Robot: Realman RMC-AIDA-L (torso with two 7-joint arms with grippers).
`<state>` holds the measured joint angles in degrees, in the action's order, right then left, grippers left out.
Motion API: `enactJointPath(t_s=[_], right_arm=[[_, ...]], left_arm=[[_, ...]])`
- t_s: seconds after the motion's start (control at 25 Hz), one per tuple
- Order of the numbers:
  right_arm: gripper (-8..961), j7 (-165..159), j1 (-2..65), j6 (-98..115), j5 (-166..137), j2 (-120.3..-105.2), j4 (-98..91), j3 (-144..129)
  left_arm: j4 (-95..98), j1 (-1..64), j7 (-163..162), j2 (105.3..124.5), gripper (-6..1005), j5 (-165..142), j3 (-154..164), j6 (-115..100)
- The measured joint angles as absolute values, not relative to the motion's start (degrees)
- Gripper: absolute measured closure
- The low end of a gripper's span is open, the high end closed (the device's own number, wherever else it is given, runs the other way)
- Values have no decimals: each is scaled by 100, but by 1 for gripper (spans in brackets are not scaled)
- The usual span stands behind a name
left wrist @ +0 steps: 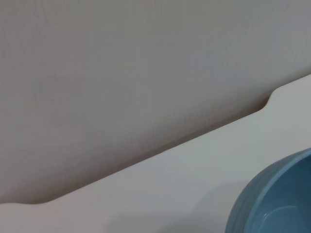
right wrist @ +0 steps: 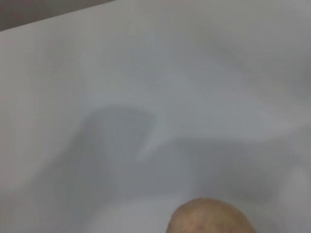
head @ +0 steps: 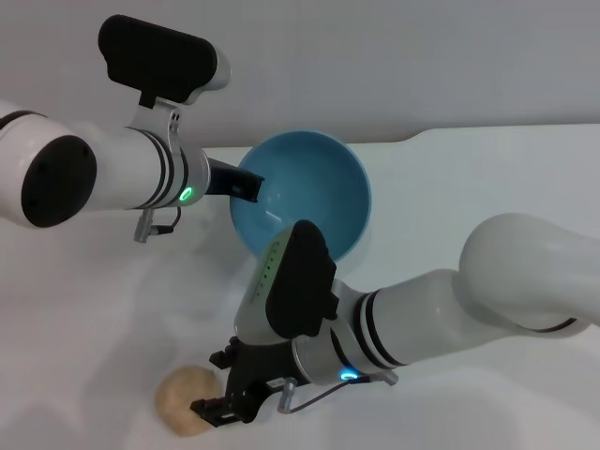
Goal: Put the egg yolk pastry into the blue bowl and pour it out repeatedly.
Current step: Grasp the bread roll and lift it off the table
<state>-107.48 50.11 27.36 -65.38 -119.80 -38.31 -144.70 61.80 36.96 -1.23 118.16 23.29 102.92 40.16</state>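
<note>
The left pincer is clamped on the rim of the blue bowl, holding it upright on the white tabletop so that its glossy inside faces up, and the left wrist view catches only a curve of the bowl's wall over the tabletop's far edge. The egg yolk pastry lies on the tabletop outside the bowl and well apart from it, near the front. The right pincer is lowered just beside the pastry with its fingers apart, not closed on it, and the right wrist view shows the pastry's rounded top close below.
</note>
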Motion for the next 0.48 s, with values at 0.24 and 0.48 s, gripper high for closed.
enactJointPath(t_s=[0.24,0.48], right_arm=[[380,-10743,4998,2816,-6515,-11980,-3807,-14470],[385,-10734,5010,2898,-6474,-11980,-3762,-14467]], left_arm=[[6180,3697,-123,11821,996,2329,10294,4017],[6183,3699,-123,11822,996,2329,10303,4018]])
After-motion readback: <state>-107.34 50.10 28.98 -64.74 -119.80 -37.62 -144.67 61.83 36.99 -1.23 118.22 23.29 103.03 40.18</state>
